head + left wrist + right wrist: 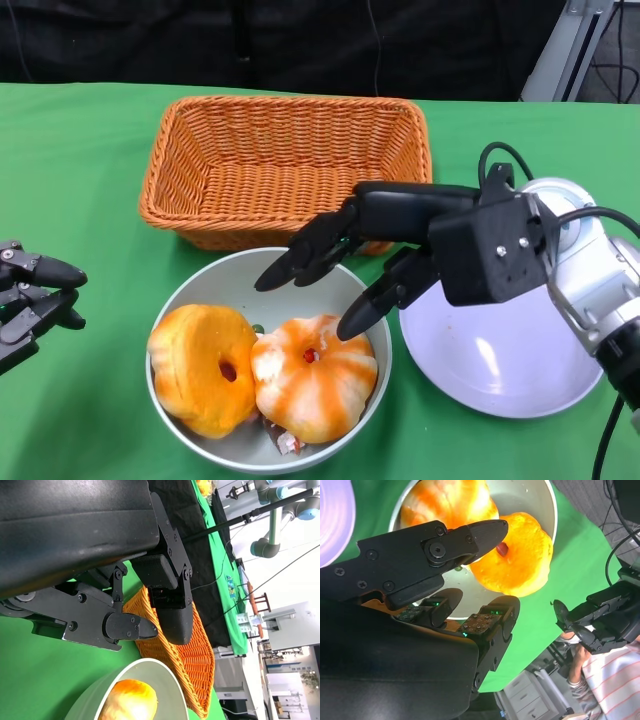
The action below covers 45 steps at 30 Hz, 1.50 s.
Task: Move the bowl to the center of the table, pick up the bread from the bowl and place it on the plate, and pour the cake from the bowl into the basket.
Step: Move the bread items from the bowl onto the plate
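R robot hand (335,270) spread over bowl (186,295), prob. not touching.

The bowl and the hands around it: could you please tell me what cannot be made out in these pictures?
- Bowl: its far rim is partly covered by the right hand.
- Small wrapped item: mostly hidden under the two pastries.
- Plate: partly covered by the right hand.
- Left hand: cut off by the picture's left edge.
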Available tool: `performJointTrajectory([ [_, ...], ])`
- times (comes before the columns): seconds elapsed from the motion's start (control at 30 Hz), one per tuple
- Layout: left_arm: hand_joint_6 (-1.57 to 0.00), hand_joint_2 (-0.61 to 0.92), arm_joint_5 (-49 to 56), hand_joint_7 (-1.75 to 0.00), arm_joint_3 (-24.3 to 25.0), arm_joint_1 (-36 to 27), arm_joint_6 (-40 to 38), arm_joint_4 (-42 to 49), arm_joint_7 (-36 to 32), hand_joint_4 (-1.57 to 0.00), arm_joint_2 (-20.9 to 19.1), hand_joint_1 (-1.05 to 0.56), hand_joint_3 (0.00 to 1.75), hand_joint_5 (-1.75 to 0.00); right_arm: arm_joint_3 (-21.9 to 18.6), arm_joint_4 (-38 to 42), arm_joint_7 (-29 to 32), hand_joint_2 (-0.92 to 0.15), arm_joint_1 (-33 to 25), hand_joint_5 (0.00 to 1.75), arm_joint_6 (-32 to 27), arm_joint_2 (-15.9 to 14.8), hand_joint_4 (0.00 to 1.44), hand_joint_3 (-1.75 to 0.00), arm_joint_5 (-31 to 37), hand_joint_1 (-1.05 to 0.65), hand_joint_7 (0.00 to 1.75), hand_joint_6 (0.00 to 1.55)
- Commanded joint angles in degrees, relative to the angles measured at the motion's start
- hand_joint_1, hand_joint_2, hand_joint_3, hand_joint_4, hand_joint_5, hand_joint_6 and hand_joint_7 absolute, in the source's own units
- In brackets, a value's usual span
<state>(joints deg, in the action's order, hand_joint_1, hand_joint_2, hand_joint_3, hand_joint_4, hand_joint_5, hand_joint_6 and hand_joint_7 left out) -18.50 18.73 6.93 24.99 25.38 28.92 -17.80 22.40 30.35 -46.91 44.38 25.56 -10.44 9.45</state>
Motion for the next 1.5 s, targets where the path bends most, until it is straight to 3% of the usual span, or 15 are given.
performJointTrajectory([
  [0.03, -0.93, 0.92, -0.1, -0.78, 0.1, -0.8, 0.1, -0.6, 0.2, -0.76, -0.5, -0.12, 0.31, -1.31, 1.8, -0.3, -1.2, -0.92, 2.3, 0.02, -1.4, 0.0, 0.63, -0.05, 2.1, -0.86, 0.00, 0.58],
  [0.17, -0.93, 0.91, 0.1, -0.79, 0.0, -1.3, 0.2, -1.4, -0.2, -0.77, -0.3, -0.12, 0.32, -1.30, 6.0, -2.4, -3.9, -0.92, 4.9, 0.00, -5.5, 0.7, 0.48, -0.13, 6.4, -0.95, 0.00, 0.46],
  [0.67, -0.90, 0.90, 0.5, -0.80, -0.3, -1.7, 0.7, -1.7, -0.4, -0.76, -0.1, -0.12, 0.36, -1.28, 11.4, -13.3, -7.7, -0.92, 5.0, 0.00, -16.9, 0.5, 0.41, -0.20, 13.1, -1.04, 0.00, 0.28],
  [0.77, -0.91, 0.90, 0.6, -0.80, -0.4, -1.8, 0.5, -2.0, -0.8, -0.77, 0.0, -0.11, 0.36, -1.28, 13.3, -15.1, -8.7, -0.92, 5.1, 0.00, -18.3, 0.4, 0.33, -0.24, 15.2, -1.05, 0.00, 0.23],
  [1.17, -0.92, 0.89, 1.4, -0.77, -0.2, -1.9, 0.7, -2.3, -0.9, -0.78, 0.3, -0.10, 0.38, -1.26, 15.6, -17.8, -13.5, -0.92, 5.0, 0.00, -24.1, 0.3, 0.31, -0.24, 16.5, -1.04, 0.02, 0.29],
  [1.5, -0.92, 0.89, 1.4, -0.76, -0.2, -2.1, 0.4, -2.5, -1.0, -0.77, 0.3, -0.09, 0.40, -1.28, 18.2, -18.5, -12.7, -0.92, 4.0, 0.00, -24.9, 0.3, 0.31, -0.26, 20.0, -1.05, 0.01, 0.30],
])
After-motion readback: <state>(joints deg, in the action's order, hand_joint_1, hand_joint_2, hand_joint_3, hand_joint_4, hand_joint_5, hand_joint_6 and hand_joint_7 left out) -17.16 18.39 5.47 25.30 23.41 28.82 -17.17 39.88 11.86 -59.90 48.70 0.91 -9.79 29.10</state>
